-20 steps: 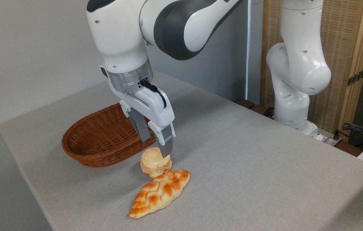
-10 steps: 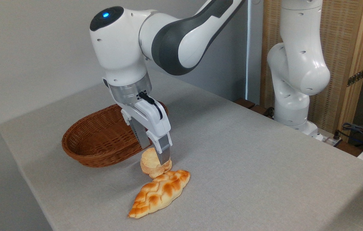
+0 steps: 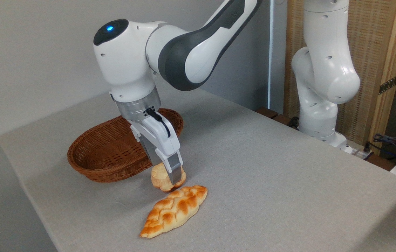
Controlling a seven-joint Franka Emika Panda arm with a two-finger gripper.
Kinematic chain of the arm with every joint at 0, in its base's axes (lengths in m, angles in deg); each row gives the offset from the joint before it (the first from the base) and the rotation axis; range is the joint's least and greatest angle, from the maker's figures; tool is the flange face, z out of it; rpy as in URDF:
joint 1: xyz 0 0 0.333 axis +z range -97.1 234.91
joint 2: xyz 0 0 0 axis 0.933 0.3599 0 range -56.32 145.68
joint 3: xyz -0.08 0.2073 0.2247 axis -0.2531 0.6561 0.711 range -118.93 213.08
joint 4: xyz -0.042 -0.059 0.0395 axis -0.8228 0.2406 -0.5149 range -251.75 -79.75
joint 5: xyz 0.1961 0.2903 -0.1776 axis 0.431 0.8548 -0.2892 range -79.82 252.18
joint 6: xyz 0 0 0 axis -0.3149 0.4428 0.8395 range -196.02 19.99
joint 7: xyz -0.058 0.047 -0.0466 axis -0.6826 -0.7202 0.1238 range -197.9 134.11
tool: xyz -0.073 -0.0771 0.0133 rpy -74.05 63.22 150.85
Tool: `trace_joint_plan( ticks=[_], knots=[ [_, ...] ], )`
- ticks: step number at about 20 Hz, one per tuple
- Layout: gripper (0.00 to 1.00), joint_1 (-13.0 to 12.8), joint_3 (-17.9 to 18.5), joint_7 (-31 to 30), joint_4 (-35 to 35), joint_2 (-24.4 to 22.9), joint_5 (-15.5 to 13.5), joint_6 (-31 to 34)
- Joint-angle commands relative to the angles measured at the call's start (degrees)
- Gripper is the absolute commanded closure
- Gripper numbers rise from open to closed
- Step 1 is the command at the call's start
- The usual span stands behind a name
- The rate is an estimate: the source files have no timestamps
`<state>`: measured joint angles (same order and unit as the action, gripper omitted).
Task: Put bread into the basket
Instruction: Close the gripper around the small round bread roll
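Gripper (image 3: 165,171): angled down over the table's near-left part, the 2 fingers open around the bread (image 3: 163,178); the near finger (image 3: 173,170) crosses the bun's front face, the far finger mostly hidden behind it.
Bread: small pale bun between the fingers, tilted, at or just off the table (image 3: 271,168); contact underneath cannot be told. It sits just beside the basket's near rim and just behind the braided loaf (image 3: 174,210).
Basket (image 3: 114,147): oval wicker, nothing visible inside, directly behind and left of the gripper.
Step, judged: grasp, lift and carry not yet done.
Risk 1: bun looks soft and off-centre; it could rotate or slip out on the lift.
Risk 2: a low carry could catch the basket's flared rim and shove or tip it.
Risk 3: the bun's lower edge is close to the loaf's tip; a drag could nudge the loaf.
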<state>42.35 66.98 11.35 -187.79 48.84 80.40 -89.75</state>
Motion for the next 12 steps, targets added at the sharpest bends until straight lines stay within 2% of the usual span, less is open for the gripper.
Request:
trace_joint_plan(
  ticks=[1, 5, 7, 9, 10, 12],
  knots=[
    [0.00, -0.2, -0.7, 0.8, -0.4, 0.2, 0.9, -0.9],
    [0.00, -0.2, -0.8, 0.8, -0.4, 0.6, 0.9, -0.8],
    [0.03, -0.2, -0.8, 0.9, -0.4, 0.7, 0.9, -0.7],
    [0.18, -0.2, -0.8, 1.0, -0.4, 0.7, 0.9, -0.7],
    [0.34, -0.2, -0.8, 1.1, -0.4, 0.7, 0.9, -0.7],
    [0.49, -0.2, -0.7, 1.1, -0.4, 0.7, 0.9, -0.6]
  ],
)
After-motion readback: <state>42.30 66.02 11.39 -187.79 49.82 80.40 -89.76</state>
